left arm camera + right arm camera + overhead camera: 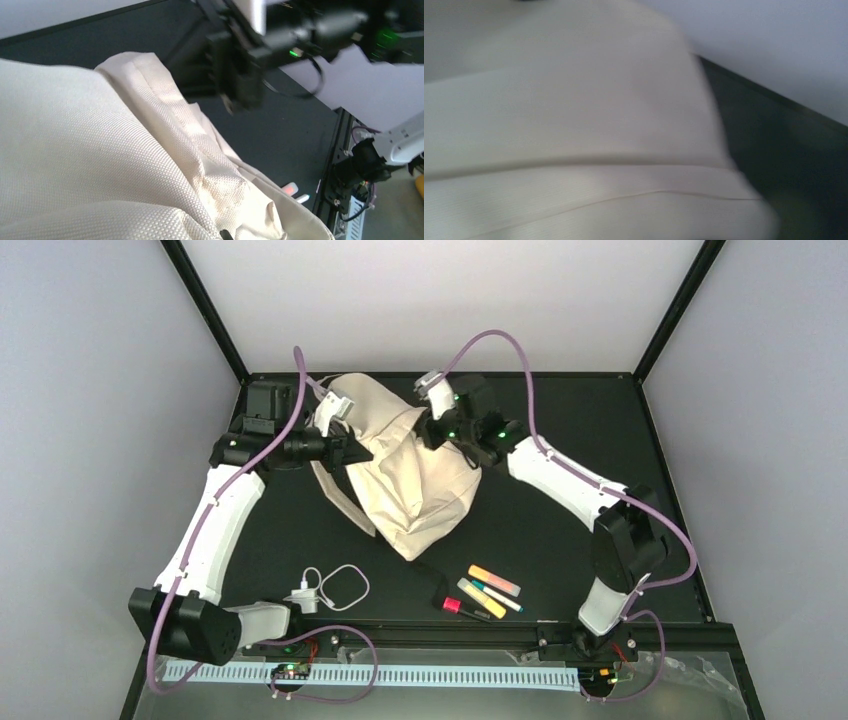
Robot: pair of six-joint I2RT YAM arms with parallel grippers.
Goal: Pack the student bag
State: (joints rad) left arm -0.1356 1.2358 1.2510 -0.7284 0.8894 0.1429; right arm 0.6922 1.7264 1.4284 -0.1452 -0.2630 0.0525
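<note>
So the soft cream-beige fabric backpack (420, 490) hangs between left claw (345, 448) and right claw (440, 430), both pressed together, looks like they're pinching its top edge, long axis trailing back toward the robot.

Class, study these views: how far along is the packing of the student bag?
Done: nothing visibly packed. In hand: the left gripper and right gripper are shut at the top edge of the cream-beige fabric backpack, apparently pinching it. Left: the orange highlighter, yellow highlighter, red marker and white charger with cable lie on the black table.
</note>
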